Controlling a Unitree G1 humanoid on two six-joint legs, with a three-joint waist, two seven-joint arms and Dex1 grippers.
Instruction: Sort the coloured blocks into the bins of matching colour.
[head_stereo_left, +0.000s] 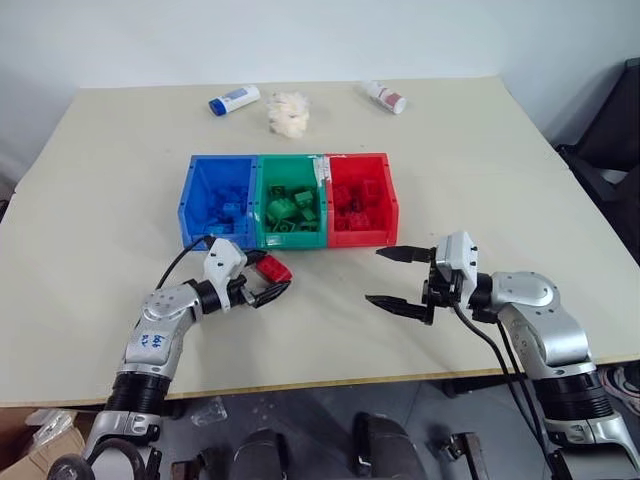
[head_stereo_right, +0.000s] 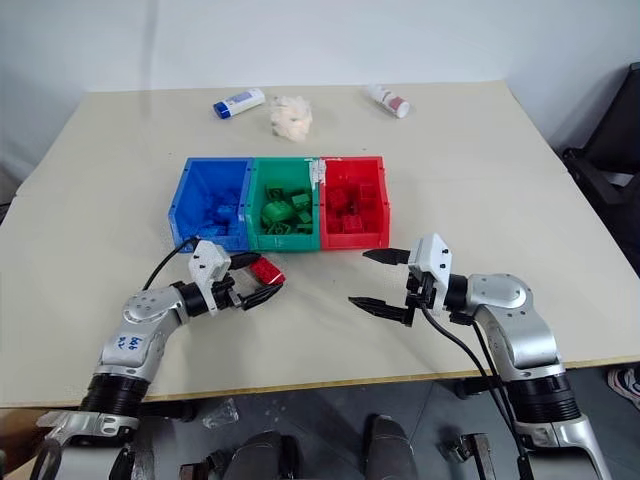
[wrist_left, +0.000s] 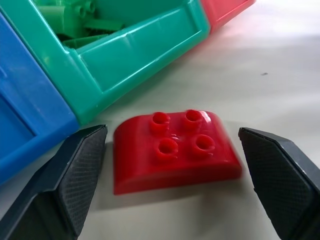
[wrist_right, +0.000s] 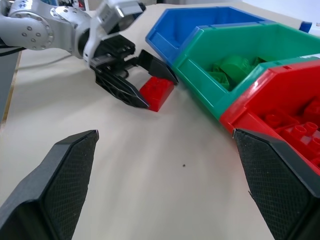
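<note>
A red studded block (head_stereo_left: 277, 267) lies on the table just in front of the green bin (head_stereo_left: 290, 238). My left gripper (head_stereo_left: 274, 277) is open and straddles it; in the left wrist view the block (wrist_left: 175, 150) sits between the two fingers (wrist_left: 75, 180), touching neither. The blue bin (head_stereo_left: 187, 205), the green bin and the red bin (head_stereo_left: 360, 237) stand joined in a row, each holding blocks of its own colour. My right gripper (head_stereo_left: 373, 276) is open and empty, in front of the red bin and pointing left.
At the table's far side lie a white tube with a blue cap (head_stereo_left: 233, 100), a fluffy white wad (head_stereo_left: 289, 113) and a white tube with a red label (head_stereo_left: 385, 97). A dark chair (head_stereo_left: 615, 140) stands off the right edge. Bare tabletop separates the grippers.
</note>
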